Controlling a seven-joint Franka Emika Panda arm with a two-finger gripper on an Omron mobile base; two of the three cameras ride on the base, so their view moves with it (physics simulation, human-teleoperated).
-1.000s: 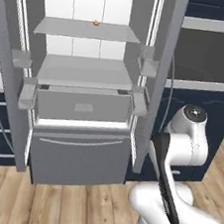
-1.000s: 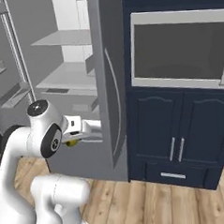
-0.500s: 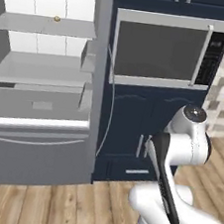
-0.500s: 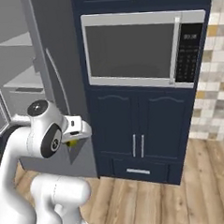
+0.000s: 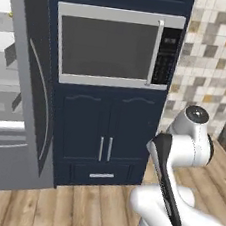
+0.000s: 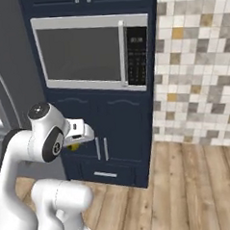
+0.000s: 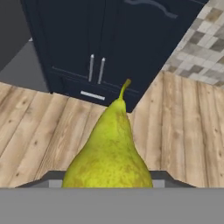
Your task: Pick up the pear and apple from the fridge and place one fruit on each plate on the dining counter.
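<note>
My gripper (image 6: 74, 144) is shut on the pear (image 7: 109, 153), held close in front of the arm's upper joint. In the hand view the yellow-green pear stands stem-up over the wooden floor and the gripper hides its base. A yellow sliver of the pear (image 6: 73, 147) peeks out under the hand. The grey fridge (image 5: 30, 84) is at the far left, its door edge toward me and white shelves behind it. The fridge door (image 6: 9, 89) also lies at the left edge of the right base view. The plates and the dining counter are out of view.
Straight ahead stands a navy cabinet column (image 5: 107, 134) with a built-in microwave (image 5: 113, 47). A mosaic tiled wall (image 6: 200, 63) runs to the right of it. Wooden floor (image 6: 198, 189) stretches open to the right.
Both base views have swung right, so the fridge slid from the middle to the left edge and the tiled wall came in. The gripper stays shut on the pear.
</note>
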